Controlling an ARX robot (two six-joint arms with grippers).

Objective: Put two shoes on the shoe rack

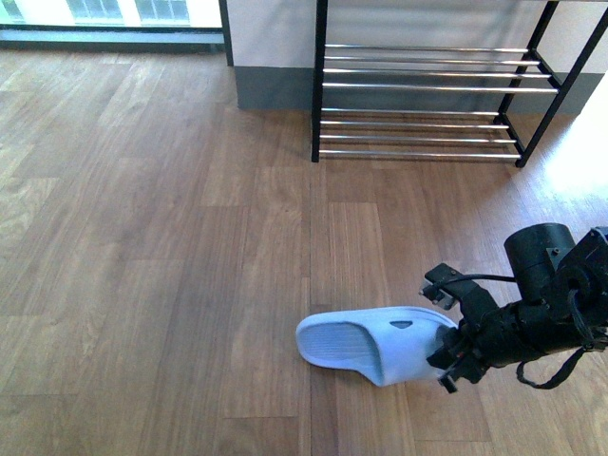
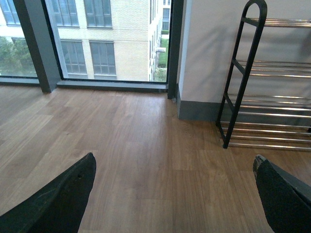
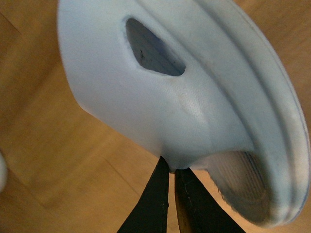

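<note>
Front view has the right gripper point(image 1: 448, 361) clamped on the strap of the pale blue slide point(image 1: 366, 344), low at the wood floor point(image 1: 142, 247), well short of the shoe rack point(image 1: 418, 87); left gripper point(image 2: 174, 162) stands wide apart, empty.

Wood plank floor point(image 1: 142, 237) in warm brown fills most of the front view, with a bright patch of sunlight point(image 1: 581, 157) at the far right. A pale wall point(image 2: 209, 48) stands on a grey baseboard point(image 1: 275, 90). Beside it, a floor-level window point(image 2: 97, 39) with 2 dark frame posts point(image 2: 36, 43) shows a beige brick building point(image 2: 126, 56) and green foliage point(image 2: 12, 56) outside.
</note>
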